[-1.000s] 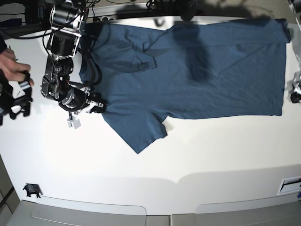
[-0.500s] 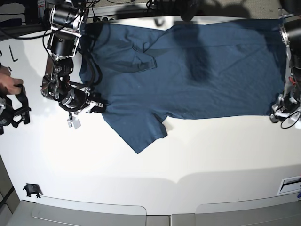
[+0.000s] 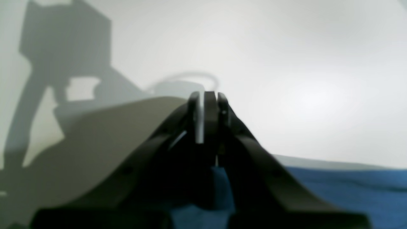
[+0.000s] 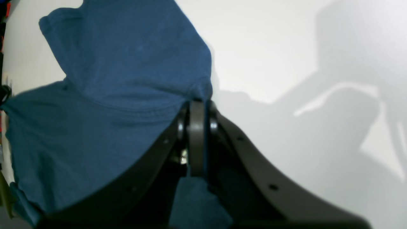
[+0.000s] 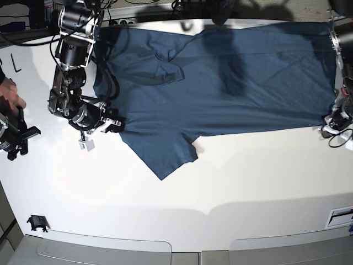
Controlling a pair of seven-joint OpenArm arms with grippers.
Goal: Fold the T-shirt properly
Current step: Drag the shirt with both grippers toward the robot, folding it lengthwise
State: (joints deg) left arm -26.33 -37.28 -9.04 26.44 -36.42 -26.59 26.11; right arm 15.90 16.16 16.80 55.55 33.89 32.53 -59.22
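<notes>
Left wrist view: the left end effector [image 3: 206, 105] has its jaws pressed together, and a bit of blue cloth from the T-shirt [image 3: 343, 190] sits between the fingers near their base, so it is pinching the shirt's edge. More of the shirt lies flat at lower right on the white counter [image 3: 302, 63].

Right wrist view: the right end effector [image 4: 197, 111] is closed on the T-shirt [image 4: 127, 73]; the cloth bunches at the fingertips and a fold shows between the fingers lower down. The shirt spreads to the left, with a short sleeve reaching toward the top edge; the bare counter [image 4: 270, 47] is on the right.

Base view: the T-shirt [image 5: 220, 83] lies spread across the far half of the counter [image 5: 220, 193], one sleeve pointing toward the near edge. The right end effector [image 5: 113, 126] grips the shirt's left edge; the left end effector [image 5: 333, 122] is at the shirt's lower right corner. A person's hand [image 5: 11, 95] holds a black device at the far left.
</notes>
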